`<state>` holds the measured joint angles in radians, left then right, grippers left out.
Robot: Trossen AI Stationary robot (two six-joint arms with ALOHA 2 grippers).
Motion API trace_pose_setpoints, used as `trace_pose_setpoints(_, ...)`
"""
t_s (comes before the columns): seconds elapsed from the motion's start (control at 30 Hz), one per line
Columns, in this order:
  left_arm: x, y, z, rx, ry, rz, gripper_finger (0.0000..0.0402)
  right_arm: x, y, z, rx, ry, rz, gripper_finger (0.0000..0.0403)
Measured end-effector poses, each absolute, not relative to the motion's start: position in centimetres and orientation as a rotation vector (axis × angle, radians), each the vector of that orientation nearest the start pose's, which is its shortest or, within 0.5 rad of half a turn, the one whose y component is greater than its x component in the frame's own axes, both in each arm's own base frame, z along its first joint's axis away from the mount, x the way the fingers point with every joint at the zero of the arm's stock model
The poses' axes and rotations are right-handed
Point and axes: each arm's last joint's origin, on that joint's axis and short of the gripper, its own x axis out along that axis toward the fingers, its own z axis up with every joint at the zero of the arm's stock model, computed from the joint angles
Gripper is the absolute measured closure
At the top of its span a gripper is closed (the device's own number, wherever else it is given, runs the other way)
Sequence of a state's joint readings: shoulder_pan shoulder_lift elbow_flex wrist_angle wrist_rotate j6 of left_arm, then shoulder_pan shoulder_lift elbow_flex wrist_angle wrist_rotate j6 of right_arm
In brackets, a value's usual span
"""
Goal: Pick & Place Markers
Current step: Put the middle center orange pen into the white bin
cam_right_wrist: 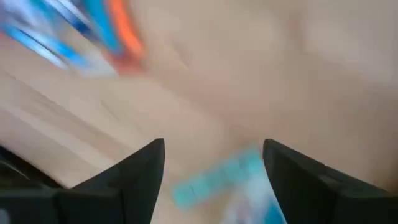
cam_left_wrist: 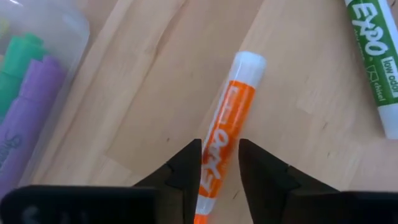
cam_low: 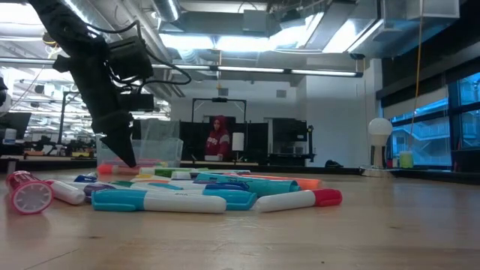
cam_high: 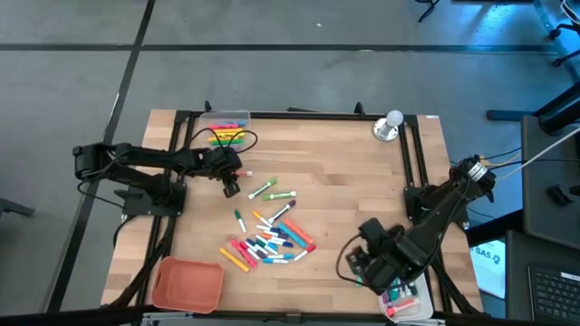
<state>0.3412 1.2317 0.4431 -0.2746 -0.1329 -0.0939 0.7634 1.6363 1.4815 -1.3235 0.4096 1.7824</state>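
Note:
A heap of coloured markers (cam_high: 272,237) lies on the wooden table's middle; it also shows in the low view (cam_low: 195,191). My left gripper (cam_high: 229,184) stands at the far left, beside a clear box (cam_high: 227,127) that holds markers. It is closing on an orange marker (cam_left_wrist: 233,118). My right gripper (cam_high: 361,263) is open near the front right. In the right wrist view a blurred light-blue marker (cam_right_wrist: 217,180) lies between its fingers; whether they touch it, I cannot tell. My left gripper is closing on the orange marker's barrel (cam_left_wrist: 214,168) with its two fingers, on its two long sides, away from the white end (cam_left_wrist: 249,62). The fingers come from above, slanting down. The marker lies level with the table; it is not yet lifted.
A white bulb on a silver base (cam_high: 390,125) stands at the far right corner. An orange-red tray (cam_high: 188,282) sits at the near left, and a small box with markers (cam_high: 403,299) at the near right. Green markers (cam_high: 272,192) lie close to my left gripper. A person (cam_low: 218,139) stands far behind.

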Motion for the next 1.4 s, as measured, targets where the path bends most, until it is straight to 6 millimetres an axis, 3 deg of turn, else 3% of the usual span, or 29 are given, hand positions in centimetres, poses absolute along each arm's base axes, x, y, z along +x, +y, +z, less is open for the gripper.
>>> trace_pose_setpoints(0.1, 18.4, 6.9, 13.3, -0.194, 1.062, 0.474, 0.0301, 23.1, 18.9, 30.2, 0.545, 0.763, -0.756, 0.0132)
trace_pose_setpoints(0.17, 18.5, 7.0, 12.8, -0.193, 1.087, 0.474, 0.0302, 23.8, 17.9, 29.8, 0.456, 0.704, -0.779, 0.0132)
trace_pose_setpoints(0.33, 19.0, 7.5, 11.5, -0.191, 1.136, 0.442, 0.0317, 25.8, 13.2, 27.2, 0.359, 0.824, -0.927, 0.0132)
trace_pose_setpoints(0.5, 19.4, 8.0, 11.3, -0.188, 1.08, 0.487, 0.0336, 27.9, 6.8, 25.1, 0.29, 1.033, -0.974, 0.0132)
trace_pose_setpoints(0.6, 19.8, 8.2, 11.7, -0.195, 0.996, 0.501, 0.0337, 30.0, 2.6, 24.2, 0.329, 1.05, -0.862, 0.0132)
trace_pose_setpoints(0.7, 20.7, 8.3, 12.7, -0.255, 0.863, 0.423, 0.0337, 32.3, -1.2, 24.0, 0.483, 0.982, -0.603, 0.0132)
trace_pose_setpoints(0.83, 21.6, 7.9, 14.6, -0.436, 0.765, 0.255, 0.0337, 33.7, -4.5, 25.6, 0.652, 0.858, -0.379, 0.0139)
trace_pose_setpoints(0.97, 22.5, 7.5, 18.8, -0.546, 0.59, 0.096, 0.0337, 34.3, -5.8, 28.8, 0.788, 0.67, -0.44, 0.0154)
trace_pose_setpoints(1.17, 22.3, 7.8, 25.4, -0.615, 0.227, 0.019, 0.0337, 34.9, -5.3, 33.5, 0.865, 0.451, -0.465, 0.017)
trace_pose_setpoints(1.27, 21.7, 8.3, 27.0, -0.661, 0.104, 0.02, 0.0337, 33.7, -4.6, 36.3, 0.789, 0.322, -0.526, 0.0173)
trace_pose_setpoints(1.4, 21.4, 8.7, 27.4, -0.726, 0.057, 0.044, 0.0337, 33.1, -3.8, 37.4, 0.734, 0.197, -0.557, 0.0169)
